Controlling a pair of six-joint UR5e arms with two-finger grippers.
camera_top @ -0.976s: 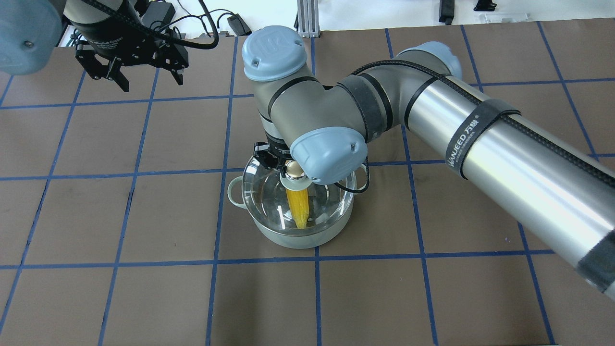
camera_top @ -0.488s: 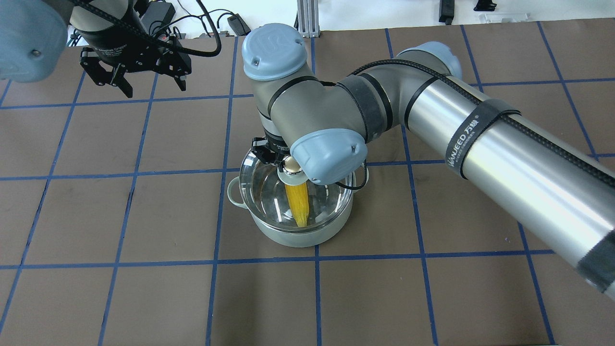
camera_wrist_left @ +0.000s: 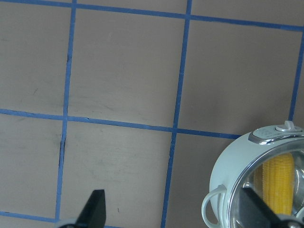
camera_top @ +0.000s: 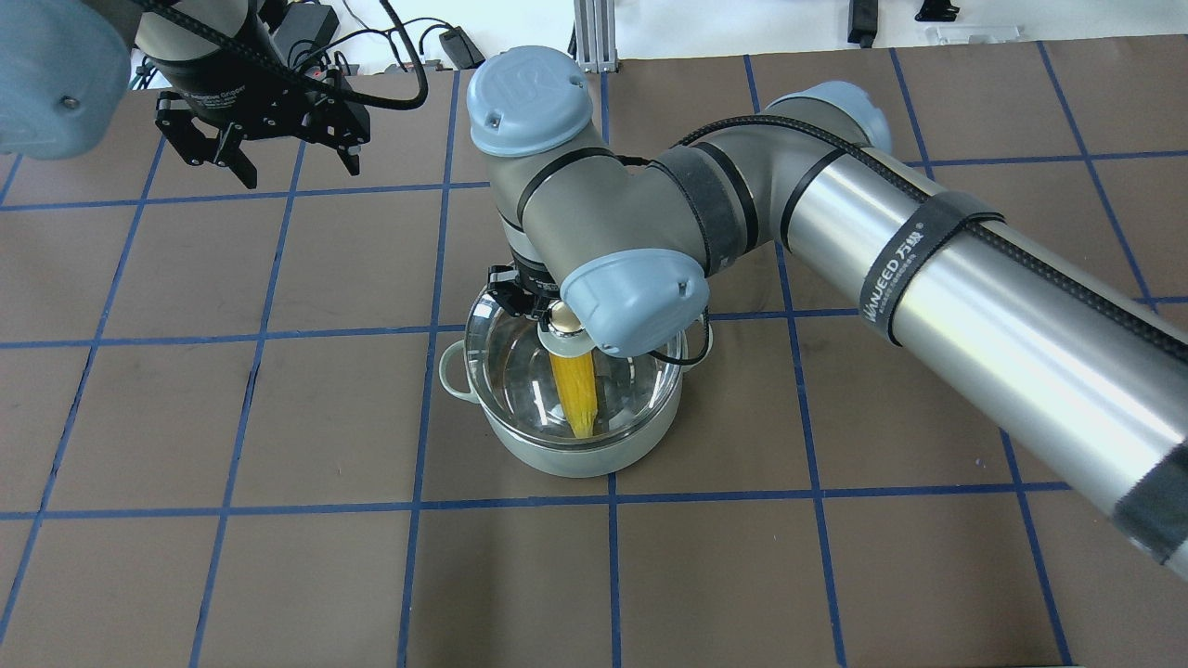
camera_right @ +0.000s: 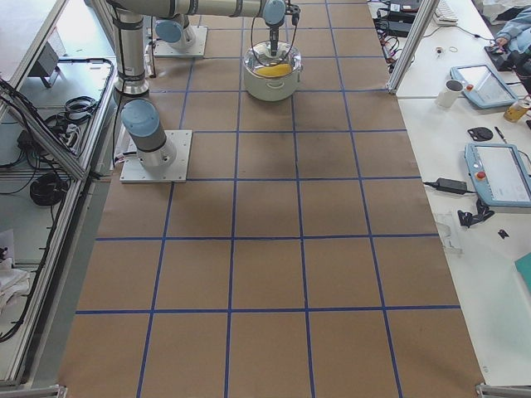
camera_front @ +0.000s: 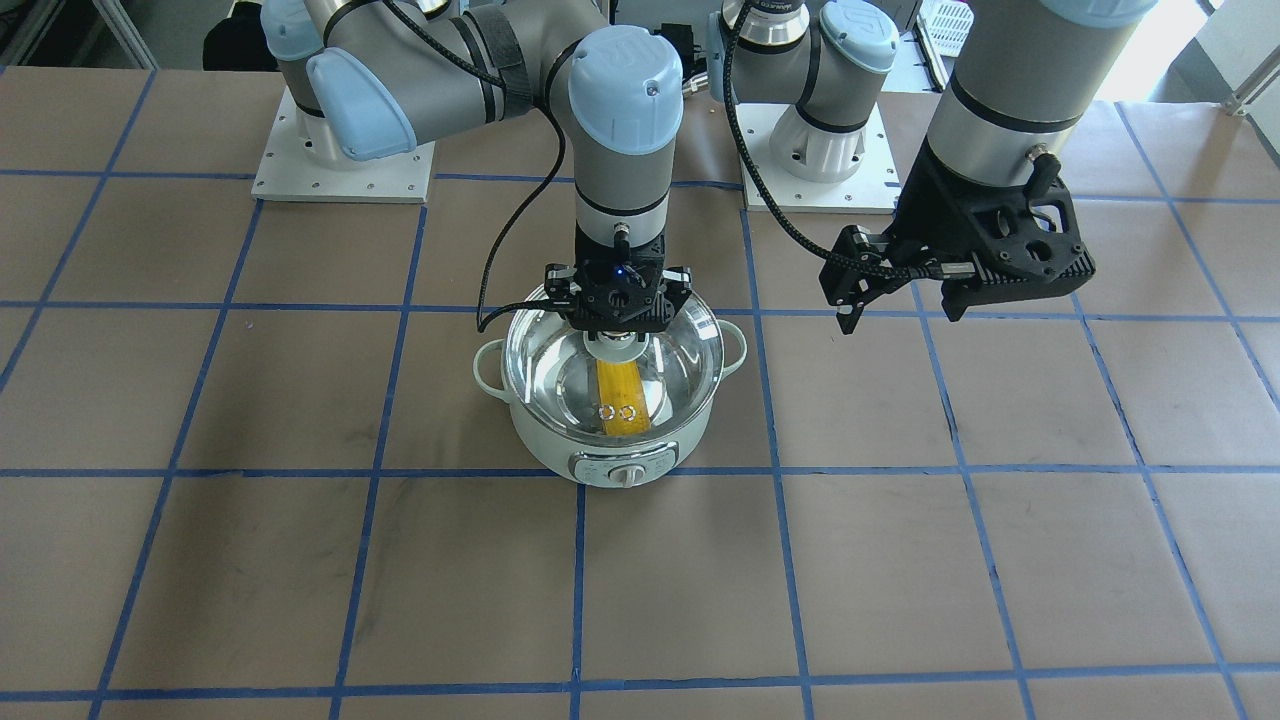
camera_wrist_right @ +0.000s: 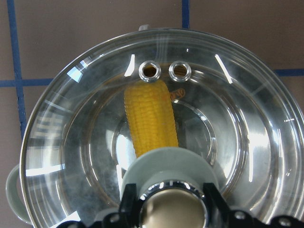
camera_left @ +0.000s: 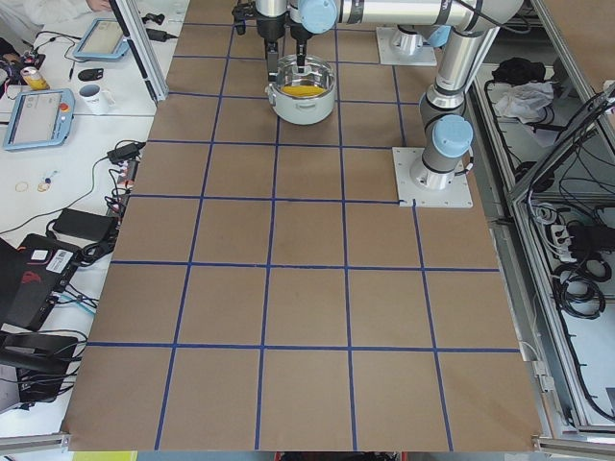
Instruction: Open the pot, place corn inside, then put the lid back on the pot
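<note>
Right claw [camera_wrist_right: 172, 203] clenched on knob of lid [camera_wrist_right: 232, 118]; lid over mouth of pot [camera_front: 560, 452]. Corn [camera_wrist_right: 151, 118] inside, under glass. Left claw [camera_top: 297, 167] released, empty, above tabletop [camera_top: 278, 417], well apart from pot.

A pale mint-green pot [camera_front: 553, 447] with two loop handles and a front dial stands upright. A yellow corn cob [camera_front: 620, 392] lies inside it. The clear domed glass lid [camera_front: 685, 350], topped by a shiny ball, covers its mouth.
</note>
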